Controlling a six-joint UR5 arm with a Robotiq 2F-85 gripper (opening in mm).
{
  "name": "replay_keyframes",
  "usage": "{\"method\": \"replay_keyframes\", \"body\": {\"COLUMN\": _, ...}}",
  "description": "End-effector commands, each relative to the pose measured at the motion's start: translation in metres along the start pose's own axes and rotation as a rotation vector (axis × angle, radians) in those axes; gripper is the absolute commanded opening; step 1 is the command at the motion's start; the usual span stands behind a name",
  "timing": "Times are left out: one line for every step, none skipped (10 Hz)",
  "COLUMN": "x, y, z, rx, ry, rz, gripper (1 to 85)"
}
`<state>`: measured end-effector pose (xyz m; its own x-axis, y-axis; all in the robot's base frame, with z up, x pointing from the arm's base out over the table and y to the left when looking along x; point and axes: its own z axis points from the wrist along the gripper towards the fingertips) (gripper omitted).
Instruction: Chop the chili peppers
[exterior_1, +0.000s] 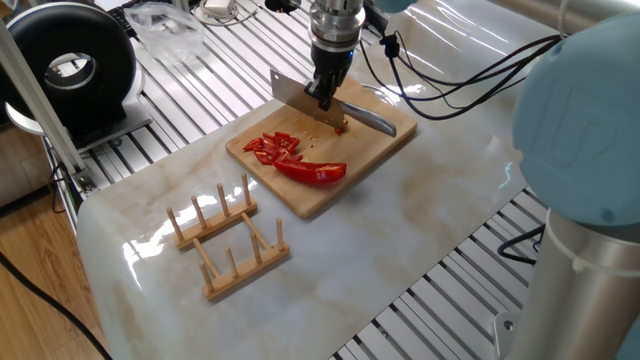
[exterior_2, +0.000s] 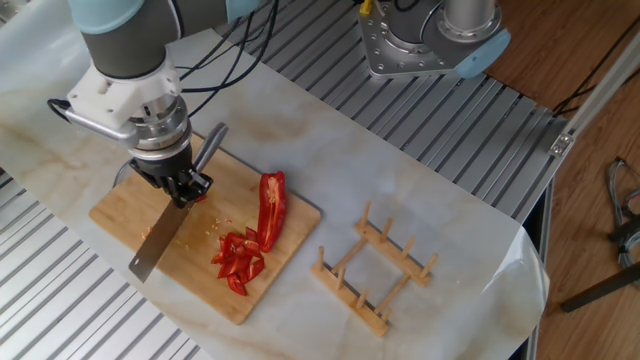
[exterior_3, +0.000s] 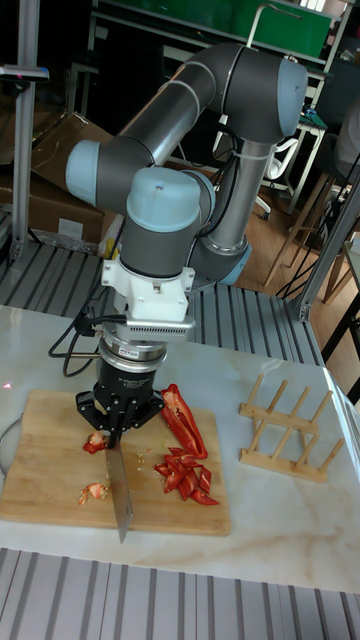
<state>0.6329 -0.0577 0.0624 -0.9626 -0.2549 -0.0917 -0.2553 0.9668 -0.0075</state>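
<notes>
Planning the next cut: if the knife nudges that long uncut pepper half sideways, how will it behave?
The pepper half lies on its rounded skin, so it could rock or roll. Its glossy skin suggests it is slippery. It looks light and somewhat bendy, so the knife could skid it off the edge.

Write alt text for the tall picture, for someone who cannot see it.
A robot arm's gripper holds a knife blade-down over a wooden cutting board. Beside it lie one long red chili half and a pile of cut chili pieces.
</notes>
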Motion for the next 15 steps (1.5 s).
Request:
{"method": "replay_keyframes", "body": {"x": -0.004, "y": -0.011, "z": -0.003, "rx": -0.012, "ry": -0.018, "rz": -0.008, "gripper": 1.3}}
{"method": "replay_keyframes", "body": {"x": -0.004, "y": -0.013, "z": -0.004, "rx": -0.017, "ry": -0.022, "rz": -0.012, "gripper": 1.3}}
{"method": "replay_keyframes", "body": {"x": -0.004, "y": -0.016, "z": -0.003, "rx": -0.010, "ry": -0.020, "rz": -0.011, "gripper": 1.3}}
{"method": "replay_keyframes", "body": {"x": -0.005, "y": -0.019, "z": -0.001, "rx": -0.003, "ry": -0.023, "rz": -0.012, "gripper": 1.3}}
{"method": "replay_keyframes", "body": {"x": -0.006, "y": -0.022, "z": 0.000, "rx": -0.001, "ry": -0.029, "rz": -0.012, "gripper": 1.3}}
{"method": "replay_keyframes", "body": {"x": -0.007, "y": -0.024, "z": 0.001, "rx": 0.002, "ry": -0.031, "rz": -0.010, "gripper": 1.3}}
{"method": "replay_keyframes", "body": {"x": -0.007, "y": -0.026, "z": 0.000, "rx": 0.009, "ry": -0.033, "rz": -0.011, "gripper": 1.3}}
{"method": "replay_keyframes", "body": {"x": -0.008, "y": -0.027, "z": 0.000, "rx": 0.012, "ry": -0.037, "rz": -0.008, "gripper": 1.3}}
{"method": "replay_keyframes", "body": {"x": -0.007, "y": -0.030, "z": -0.001, "rx": 0.020, "ry": -0.038, "rz": -0.006, "gripper": 1.3}}
{"method": "replay_keyframes", "body": {"x": -0.007, "y": -0.033, "z": -0.001, "rx": 0.027, "ry": -0.041, "rz": -0.005, "gripper": 1.3}}
{"method": "replay_keyframes", "body": {"x": -0.008, "y": -0.035, "z": -0.001, "rx": 0.032, "ry": -0.044, "rz": -0.003, "gripper": 1.3}}
{"method": "replay_keyframes", "body": {"x": -0.008, "y": -0.038, "z": -0.002, "rx": 0.041, "ry": -0.047, "rz": -0.002, "gripper": 1.3}}
{"method": "replay_keyframes", "body": {"x": -0.009, "y": -0.041, "z": -0.001, "rx": 0.048, "ry": -0.050, "rz": -0.003, "gripper": 1.3}}
{"method": "replay_keyframes", "body": {"x": -0.009, "y": -0.043, "z": 0.000, "rx": 0.050, "ry": -0.052, "rz": -0.003, "gripper": 1.3}}
{"method": "replay_keyframes", "body": {"x": -0.009, "y": -0.047, "z": 0.001, "rx": 0.051, "ry": -0.056, "rz": -0.006, "gripper": 1.3}}
